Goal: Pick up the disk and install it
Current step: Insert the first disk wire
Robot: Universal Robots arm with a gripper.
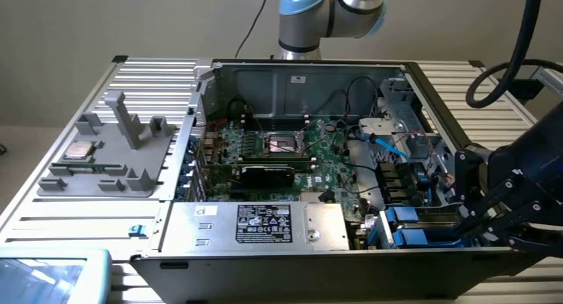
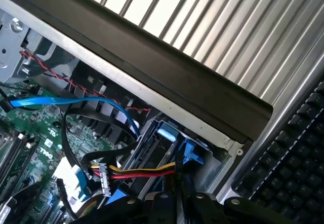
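Exterior view: open PC case (image 1: 291, 70), motherboard (image 1: 339, 160) exposed. Gripper (image 1: 471, 228) is low at the drive bay in the case corner on the exterior view's right, just beside the blue rail end of the disk (image 1: 413, 237). Disk sits in the bay, metal body hidden. Step, I'd judge: install, seating phase, pickup done.

Wrist view: gripper (image 2: 177, 196) fingers pressed nearly together, tips at the disk's blue rail (image 2: 190, 153). Pinching or just pushing, can't tell. Red/yellow power cable (image 2: 147, 172) and blue data cable (image 2: 61, 101) lie near. Next move prob. calls for a straight push along the bay w/o snagging cables.
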